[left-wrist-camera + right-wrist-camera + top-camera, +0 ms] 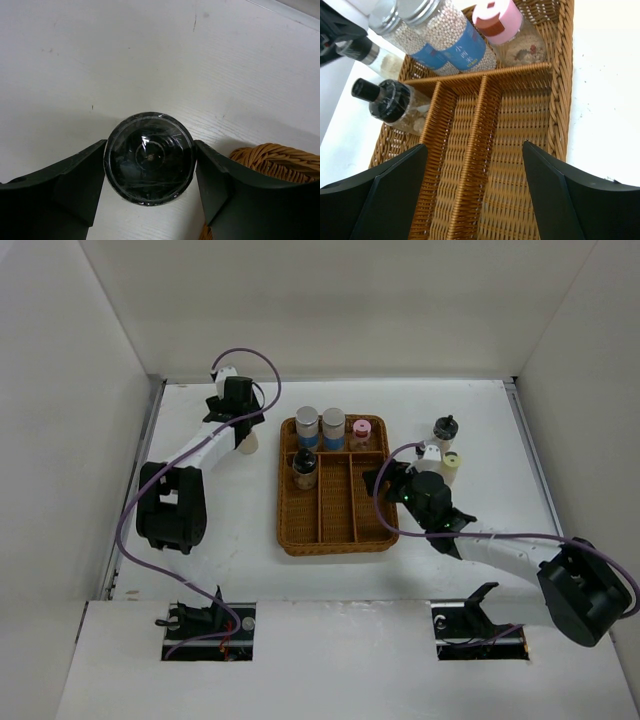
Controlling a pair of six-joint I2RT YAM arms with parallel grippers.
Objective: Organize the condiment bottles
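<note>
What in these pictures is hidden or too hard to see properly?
- Black-topped bottle in the left gripper: the left wrist view shows only its cap from above, and in the top view the arm covers most of it.
- Pale-yellow-capped shaker: top view only, too small to tell its contents.
- Grey-capped jars: right wrist view, caps cut off by the upper edge.
- Wicker tray: right wrist view, near end cut off below.

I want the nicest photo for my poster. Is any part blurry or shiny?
Left wrist: pale glints on the black-topped bottle, and the left tool's fingers beside it look soft. Right wrist: the wicker tray and pink-capped jar are sharp, the right tool's fingers blurrier. Top view: even light, faint shadows.
</note>
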